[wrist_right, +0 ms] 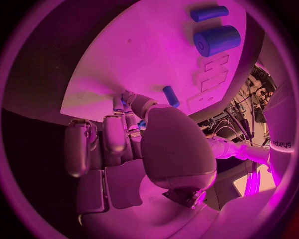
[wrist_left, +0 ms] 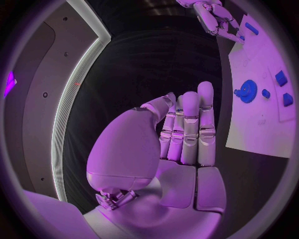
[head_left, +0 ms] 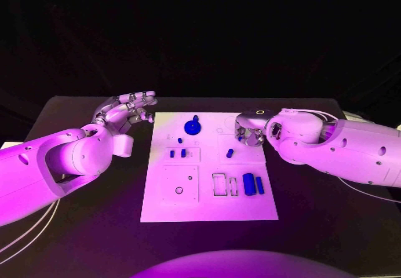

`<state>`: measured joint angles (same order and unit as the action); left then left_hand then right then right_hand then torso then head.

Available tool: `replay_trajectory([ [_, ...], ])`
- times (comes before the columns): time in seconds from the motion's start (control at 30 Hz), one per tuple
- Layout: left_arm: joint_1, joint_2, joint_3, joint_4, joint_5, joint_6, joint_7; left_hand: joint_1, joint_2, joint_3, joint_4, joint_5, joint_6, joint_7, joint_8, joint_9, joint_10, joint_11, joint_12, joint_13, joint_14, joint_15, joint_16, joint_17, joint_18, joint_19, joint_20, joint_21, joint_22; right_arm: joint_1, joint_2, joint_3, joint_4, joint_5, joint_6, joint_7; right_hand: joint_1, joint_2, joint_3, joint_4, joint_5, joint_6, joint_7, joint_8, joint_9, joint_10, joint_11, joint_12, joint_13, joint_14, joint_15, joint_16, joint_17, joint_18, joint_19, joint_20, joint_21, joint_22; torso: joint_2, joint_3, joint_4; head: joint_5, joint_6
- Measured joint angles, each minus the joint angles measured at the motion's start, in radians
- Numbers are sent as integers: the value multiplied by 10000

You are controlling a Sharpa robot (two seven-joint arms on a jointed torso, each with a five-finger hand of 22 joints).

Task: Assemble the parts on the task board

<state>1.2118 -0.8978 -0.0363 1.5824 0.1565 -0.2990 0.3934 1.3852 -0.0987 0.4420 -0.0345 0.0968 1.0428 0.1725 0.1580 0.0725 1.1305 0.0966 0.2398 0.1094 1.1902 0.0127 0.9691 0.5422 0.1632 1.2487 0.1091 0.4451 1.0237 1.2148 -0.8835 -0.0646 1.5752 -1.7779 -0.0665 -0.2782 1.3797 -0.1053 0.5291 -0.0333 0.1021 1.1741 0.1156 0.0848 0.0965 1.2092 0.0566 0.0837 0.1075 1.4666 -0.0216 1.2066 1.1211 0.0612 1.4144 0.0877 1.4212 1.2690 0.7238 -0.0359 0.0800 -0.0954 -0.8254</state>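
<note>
The white task board (head_left: 209, 202) lies mid-table. At its far end sits a blue gear (head_left: 192, 126), with small blue pegs (head_left: 172, 153) standing nearer the middle and another peg (head_left: 230, 153) to their right. Two blue cylinders (head_left: 248, 184) lie beside empty slots (head_left: 219, 184). My right hand (head_left: 251, 132) hovers over the board's far right part, fingers curled down, and pinches a small blue part (wrist_right: 142, 123) between thumb and finger. My left hand (head_left: 130, 108) is raised off the board's far left corner, fingers straight and holding nothing. The left wrist view shows this hand (wrist_left: 181, 134) and the gear (wrist_left: 248, 90).
The black table (head_left: 325, 220) surrounds the board on all sides. In the right wrist view the thick cylinder (wrist_right: 216, 41), a thinner one (wrist_right: 209, 13) and a lone peg (wrist_right: 171, 96) lie beyond my fingers. A square recess with holes (head_left: 179, 184) is on the board's near left.
</note>
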Motion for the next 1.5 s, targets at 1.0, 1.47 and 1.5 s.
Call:
replay_trajectory([
  [1.0, -50, 52, -2, -88, -217, 109, -102, 0, 0, -115, -18, 35, -107, 36, 0, -17, -108, 35, 73, 15, -34, 35, 38, -26, -2, 0, 0, -57, -51, 139, -648, 35, 1563, 213, -1200, -92, -72, 66, -5, 2, -100, 34, 36, -24, 15, 34, 36, -13, -108, 0, 0, -39, -113, 0, 0, 0, 0, 27, -28, 13, -20, 15, 33],
  [1.47, -61, 89, -2, 25, -231, 103, -120, 0, 0, -114, -17, 34, -147, 73, 0, -25, -197, 52, 73, 15, -104, 35, 38, -40, -1, 0, 0, -57, -64, -231, 147, 51, 2534, 404, -1303, 51, -72, 65, -4, 0, -109, 69, 74, -63, 32, 105, 34, -36, -136, 0, 0, -39, -123, 0, 0, 0, 0, 25, -23, -23, 0, 500, -98],
  [1.5, -61, 87, -2, 44, -231, 103, -121, 0, 0, -115, -17, 33, -146, 73, 0, -26, -197, 52, 74, 14, -105, 34, 38, -41, -1, 0, 0, -57, -64, -343, 251, 50, 2552, 404, -1311, 77, -72, 65, 10, -14, -87, 69, 74, -63, 33, 105, 34, -36, -139, 0, 1, -39, -123, 1, 0, 0, 0, 25, -23, -25, 0, 538, -105],
])
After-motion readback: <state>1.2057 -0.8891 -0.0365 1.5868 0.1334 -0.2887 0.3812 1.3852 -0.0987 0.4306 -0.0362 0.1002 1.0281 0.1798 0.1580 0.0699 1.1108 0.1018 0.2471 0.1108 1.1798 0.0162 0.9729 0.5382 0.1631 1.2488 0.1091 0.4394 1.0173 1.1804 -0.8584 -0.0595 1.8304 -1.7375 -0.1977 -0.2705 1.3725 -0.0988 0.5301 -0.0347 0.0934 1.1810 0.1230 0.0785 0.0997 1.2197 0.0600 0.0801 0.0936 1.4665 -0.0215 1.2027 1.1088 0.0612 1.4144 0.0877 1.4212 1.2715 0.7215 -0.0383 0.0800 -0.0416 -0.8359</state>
